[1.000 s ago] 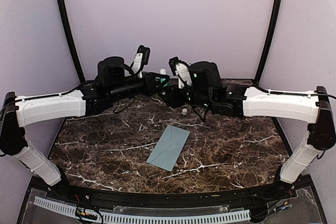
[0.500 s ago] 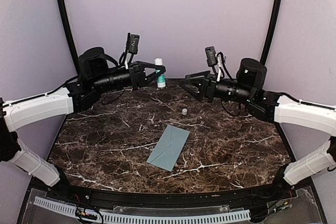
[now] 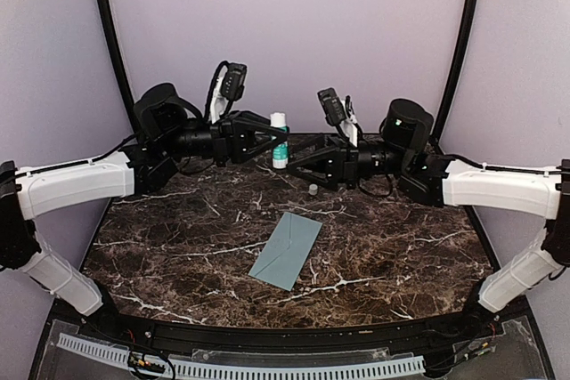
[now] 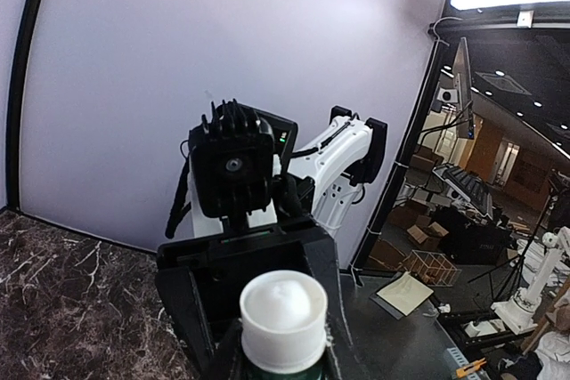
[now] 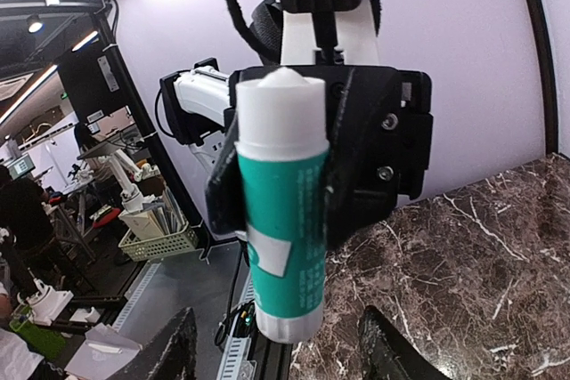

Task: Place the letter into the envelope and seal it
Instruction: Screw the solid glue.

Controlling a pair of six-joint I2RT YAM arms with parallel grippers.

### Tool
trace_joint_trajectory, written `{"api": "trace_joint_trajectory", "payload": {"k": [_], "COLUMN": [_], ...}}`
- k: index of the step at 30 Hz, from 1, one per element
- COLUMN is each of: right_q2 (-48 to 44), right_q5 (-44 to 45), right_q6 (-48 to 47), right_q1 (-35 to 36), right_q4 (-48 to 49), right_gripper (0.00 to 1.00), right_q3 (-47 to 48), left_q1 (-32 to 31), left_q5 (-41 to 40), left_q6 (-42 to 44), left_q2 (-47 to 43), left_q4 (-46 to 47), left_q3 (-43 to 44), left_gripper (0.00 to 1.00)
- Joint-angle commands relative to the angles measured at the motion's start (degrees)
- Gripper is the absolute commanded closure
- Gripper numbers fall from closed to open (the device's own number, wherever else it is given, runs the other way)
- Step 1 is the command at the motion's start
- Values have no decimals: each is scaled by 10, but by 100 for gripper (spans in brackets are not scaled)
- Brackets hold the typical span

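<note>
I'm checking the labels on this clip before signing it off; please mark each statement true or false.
1. The left end effector grips the glue stick upright above the table. True.
2. The right end effector is shut on the envelope. False: its jaws stand open and empty, pointing at the glue stick, and the envelope lies flat on the table, untouched.
3. The glue stick has its cap on. False: its white top is bare, and a small white object, probably the cap, sits on the table.
4. The envelope lies nearer the arm bases than the glue stick does. True.
</note>
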Motion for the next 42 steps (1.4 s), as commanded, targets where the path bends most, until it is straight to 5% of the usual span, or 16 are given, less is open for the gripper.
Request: {"api": "trace_joint_trajectory", "payload": {"k": [1, 18, 26, 31, 42], "right_q2": [12, 42, 38, 17, 10], "right_q5": [-34, -62, -48, 10, 231], "right_q6": [15, 37, 35, 11, -55], "right_q1": [11, 22, 22, 18, 18], "right_q4": [52, 78, 77, 47, -123], "right_gripper": [46, 68, 89, 94, 96], "right_q3": [27, 38, 33, 21, 75], "left_q1": [-5, -7, -6, -6, -28], "left_q5": [33, 32, 26, -3, -210], "left_q6": [-9, -16, -11, 25, 144], "left_q2": [3, 2, -2, -11, -17], "left_q4": [35, 48, 44, 9, -150], "left_q3": [16, 15, 11, 7, 23], "left_gripper": [100, 100, 100, 100, 100]}}
